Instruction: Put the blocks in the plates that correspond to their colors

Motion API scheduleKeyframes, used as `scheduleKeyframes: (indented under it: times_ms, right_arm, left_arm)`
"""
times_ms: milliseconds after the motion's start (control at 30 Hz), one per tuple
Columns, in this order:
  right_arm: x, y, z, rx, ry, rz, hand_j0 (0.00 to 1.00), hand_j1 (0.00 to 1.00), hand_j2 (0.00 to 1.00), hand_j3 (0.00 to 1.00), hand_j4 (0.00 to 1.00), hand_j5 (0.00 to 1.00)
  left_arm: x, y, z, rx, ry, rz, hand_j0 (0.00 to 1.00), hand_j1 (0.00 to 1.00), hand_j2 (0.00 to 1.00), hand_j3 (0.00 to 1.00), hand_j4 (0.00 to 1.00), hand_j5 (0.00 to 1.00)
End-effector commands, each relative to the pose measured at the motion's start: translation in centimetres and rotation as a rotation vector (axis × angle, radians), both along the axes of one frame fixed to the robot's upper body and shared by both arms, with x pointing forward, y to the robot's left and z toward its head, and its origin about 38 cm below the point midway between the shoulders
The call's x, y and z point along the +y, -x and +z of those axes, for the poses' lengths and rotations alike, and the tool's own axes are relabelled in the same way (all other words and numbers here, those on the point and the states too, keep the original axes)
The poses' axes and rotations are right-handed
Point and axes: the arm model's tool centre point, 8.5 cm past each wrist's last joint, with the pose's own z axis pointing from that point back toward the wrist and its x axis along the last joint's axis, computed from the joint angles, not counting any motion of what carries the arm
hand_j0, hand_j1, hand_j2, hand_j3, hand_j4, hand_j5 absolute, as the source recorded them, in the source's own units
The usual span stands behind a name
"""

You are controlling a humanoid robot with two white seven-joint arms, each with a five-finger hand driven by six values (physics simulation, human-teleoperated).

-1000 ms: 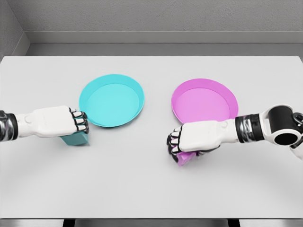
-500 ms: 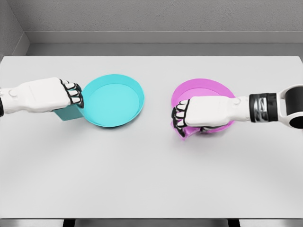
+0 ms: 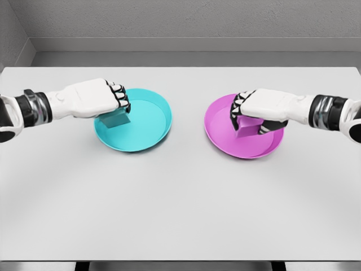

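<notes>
The right robot hand (image 3: 252, 116) is clenched around the pink block (image 3: 246, 126), holding it over the middle of the pink plate (image 3: 225, 135), and the left robot hand (image 3: 101, 100) grips the teal block (image 3: 115, 119) in the same way above the left part of the teal plate (image 3: 149, 124); whether either block already touches its plate's floor cannot be told from this angle, so the step in hand reads as the set-down, and it would go best if each block were lowered straight down until it sits flat inside the rim, the fingers spread only once the block is bearing on the plate, and the hands lifted upward rather than dragged sideways so nothing is knocked against the raised edge; the teal block sits closer to its plate's left rim than the pink one does to any rim, so a little more reach toward the centre would be prudent there; both plates lie on the pale worktop (image 3: 180, 203), well apart, with the grey wall beyond; compared with a second ago, both blocks were low on the worktop in front of their plates, and half a second ago the pink one was just at its plate's near rim and the teal one at its plate's left rim, whereas now each is above its own plate.
</notes>
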Motion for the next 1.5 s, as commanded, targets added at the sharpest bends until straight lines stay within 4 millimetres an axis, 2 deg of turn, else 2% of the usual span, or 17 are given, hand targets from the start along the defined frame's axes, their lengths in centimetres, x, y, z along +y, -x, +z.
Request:
scheduleKeyframes:
  times_ms: [0, 167, 333, 433, 467, 500, 600, 733, 833, 867, 967, 1000, 1100, 1167, 1200, 1333, 1467]
  right_arm:
    - [0.0, -0.2, 0.0, 0.008, -0.008, -0.027, 0.43, 0.43, 0.43, 0.43, 0.43, 0.43]
    - [-0.1, -0.9, -0.8, 0.032, -0.014, -0.084, 0.42, 0.42, 0.42, 0.42, 0.42, 0.42]
    - [-0.4, -1.9, -0.9, 0.044, -0.024, -0.167, 0.43, 0.43, 0.43, 0.43, 0.43, 0.43]
    - [-0.6, -1.9, -1.1, 0.047, -0.022, -0.172, 0.45, 0.45, 0.45, 0.45, 0.45, 0.45]
    - [-0.6, -2.0, -1.1, 0.047, -0.022, -0.175, 0.65, 0.65, 0.65, 0.65, 0.65, 0.65]
    - [-0.7, -2.0, -1.0, 0.048, -0.024, -0.195, 1.0, 1.0, 1.0, 1.0, 1.0, 1.0]
    - [-0.5, -1.9, -0.9, 0.046, -0.025, -0.19, 1.0, 1.0, 1.0, 1.0, 1.0, 1.0]
    - [-0.6, -1.9, -1.0, 0.047, -0.021, -0.192, 1.0, 1.0, 1.0, 1.0, 1.0, 1.0]
    - [-0.8, -1.9, 0.0, 0.022, -0.022, -0.184, 1.0, 1.0, 1.0, 1.0, 1.0, 1.0]
    - [-0.8, -1.7, 0.8, 0.0, -0.029, -0.173, 1.0, 1.0, 1.0, 1.0, 1.0, 1.0]
    - [-4.9, -0.8, 5.8, -0.119, -0.038, -0.116, 1.0, 1.0, 1.0, 1.0, 1.0, 1.0]
    - [-5.8, -0.2, 6.3, -0.124, -0.036, -0.086, 1.0, 1.0, 1.0, 1.0, 1.0, 1.0]
    - [-8.4, 2.7, 4.8, -0.114, -0.03, 0.032, 1.0, 1.0, 1.0, 1.0, 1.0, 1.0]
    - [-8.5, 4.2, 3.6, -0.094, -0.014, 0.143, 1.0, 1.0, 1.0, 1.0, 1.0, 1.0]
    - [-8.8, 4.5, 2.6, -0.066, -0.012, 0.136, 1.0, 1.0, 1.0, 1.0, 1.0, 1.0]
    - [-10.2, 5.2, 1.5, -0.032, -0.013, 0.096, 1.0, 1.0, 1.0, 1.0, 1.0, 1.0]
    - [-10.2, 5.2, 1.4, -0.033, -0.015, 0.097, 1.0, 1.0, 1.0, 1.0, 1.0, 1.0]
  left_arm:
    - [-1.0, -0.7, -1.1, 0.011, 0.001, 0.004, 0.51, 0.51, 0.51, 0.51, 0.51, 0.51]
    - [-2.8, -1.4, -1.9, 0.013, -0.011, -0.01, 0.55, 0.55, 0.55, 0.55, 0.55, 0.55]
    - [-3.5, -1.4, -2.2, 0.013, -0.013, -0.022, 0.93, 0.93, 0.93, 0.93, 0.93, 0.93]
    - [-3.6, -1.7, -2.4, 0.02, -0.011, -0.015, 1.0, 1.0, 1.0, 1.0, 1.0, 1.0]
    - [-3.7, -1.9, -2.1, 0.015, -0.009, -0.017, 1.0, 1.0, 1.0, 1.0, 1.0, 1.0]
    - [-3.8, -1.8, -2.3, 0.019, -0.013, -0.021, 1.0, 1.0, 1.0, 1.0, 1.0, 1.0]
    - [-3.8, -2.0, -1.9, 0.014, -0.009, -0.021, 1.0, 1.0, 1.0, 1.0, 1.0, 1.0]
    - [-1.6, -1.9, -0.6, 0.044, 0.059, 0.005, 1.0, 1.0, 1.0, 1.0, 1.0, 1.0]
    - [1.9, -1.1, 0.5, 0.088, 0.106, 0.043, 1.0, 1.0, 1.0, 1.0, 1.0, 1.0]
    - [3.3, -0.9, 0.8, 0.101, 0.113, 0.063, 1.0, 1.0, 1.0, 1.0, 1.0, 1.0]
    - [5.5, -0.3, 1.6, 0.145, 0.169, 0.092, 1.0, 1.0, 1.0, 1.0, 1.0, 1.0]
    - [6.5, -0.1, 1.9, 0.152, 0.168, 0.109, 1.0, 1.0, 1.0, 1.0, 1.0, 1.0]
    - [8.7, 0.8, 2.0, 0.177, 0.168, 0.145, 1.0, 1.0, 1.0, 1.0, 1.0, 1.0]
    - [10.2, 1.8, 1.8, 0.198, 0.15, 0.169, 1.0, 1.0, 1.0, 1.0, 1.0, 1.0]
    - [10.6, 2.0, 1.7, 0.201, 0.146, 0.177, 1.0, 1.0, 1.0, 1.0, 1.0, 1.0]
    - [11.0, 2.0, 2.0, 0.195, 0.148, 0.183, 1.0, 1.0, 1.0, 1.0, 1.0, 1.0]
    - [11.0, 2.0, 2.0, 0.197, 0.151, 0.183, 1.0, 1.0, 1.0, 1.0, 1.0, 1.0]
